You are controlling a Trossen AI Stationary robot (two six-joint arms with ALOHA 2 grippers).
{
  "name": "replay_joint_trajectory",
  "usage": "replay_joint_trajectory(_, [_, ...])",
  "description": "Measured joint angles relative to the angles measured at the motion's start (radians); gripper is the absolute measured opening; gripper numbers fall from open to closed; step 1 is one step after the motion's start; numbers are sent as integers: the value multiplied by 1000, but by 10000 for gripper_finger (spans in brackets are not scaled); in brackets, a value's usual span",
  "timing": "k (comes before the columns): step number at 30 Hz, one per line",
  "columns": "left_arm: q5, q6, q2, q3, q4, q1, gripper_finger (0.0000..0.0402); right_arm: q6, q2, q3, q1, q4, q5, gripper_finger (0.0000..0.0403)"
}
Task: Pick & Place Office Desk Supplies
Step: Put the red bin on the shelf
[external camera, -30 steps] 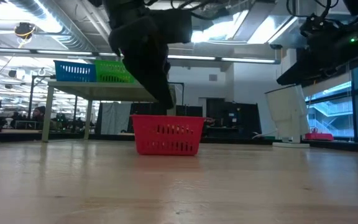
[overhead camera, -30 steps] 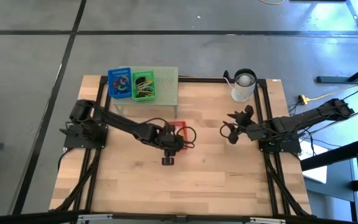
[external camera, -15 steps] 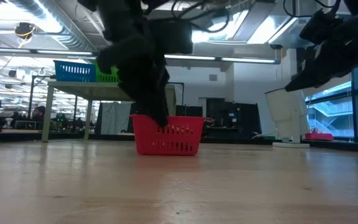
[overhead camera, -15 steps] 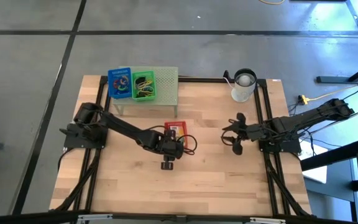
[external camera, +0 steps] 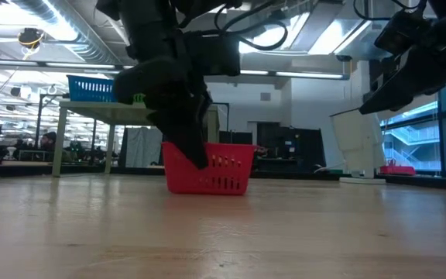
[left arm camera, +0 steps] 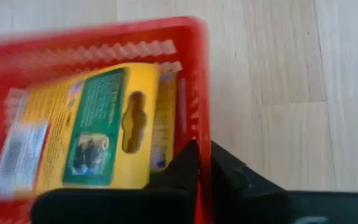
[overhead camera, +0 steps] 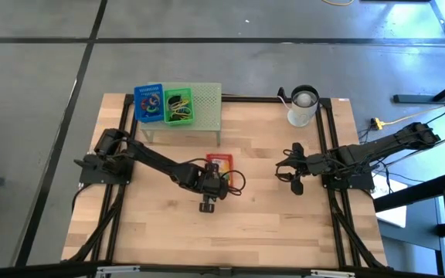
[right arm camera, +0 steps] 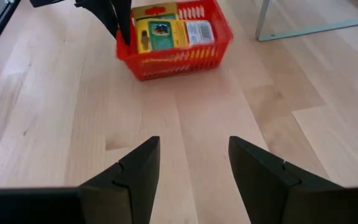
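A red mesh basket [overhead camera: 219, 161] stands mid-table with a yellow-green card box [left arm camera: 98, 130] lying inside it. My left gripper [left arm camera: 204, 165] is down at the basket's near end wall and shut on it; it also shows in the low view [external camera: 196, 159] and the right wrist view [right arm camera: 120, 28]. My right gripper [right arm camera: 194, 140] hangs open above bare wood to the basket's right [overhead camera: 292, 176], with nothing between its fingers. My left gripper has the near short wall of the basket [left arm camera: 202, 134] between its fingers, one finger [left arm camera: 182, 168] inside the basket and one [left arm camera: 232, 171] outside. The fingers slant down from the near left. The basket's bottom [external camera: 207, 189] rests on the table.
A pale green mesh stand [overhead camera: 205, 106] at the far edge carries a blue basket [overhead camera: 148, 103] and a green basket [overhead camera: 179, 105] with coloured loops. A white cup [overhead camera: 302, 107] stands at the far right. Bare wood lies near and to the right.
My left gripper has come down onto the red basket's near wall. My right gripper has swung round on its wrist, from pointing toward the far side to pointing more toward the near side, shifting a little that way too.
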Motion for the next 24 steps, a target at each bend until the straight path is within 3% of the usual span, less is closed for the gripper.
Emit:
replay_joint_trajectory(8, [0, 1, -5, 9, -14, -7, 4, 0, 0, 0, 0, 0, 0, 192])
replay_joint_trajectory(15, [-4, 15, -15, 92, -94, -51, 4, 0, 0, 0, 0, 0, 0, 192])
replay_joint_trajectory(24, [-93, 12, -18, 201, -208, -118, 4, 0, 0, 0, 0, 0, 4, 192])
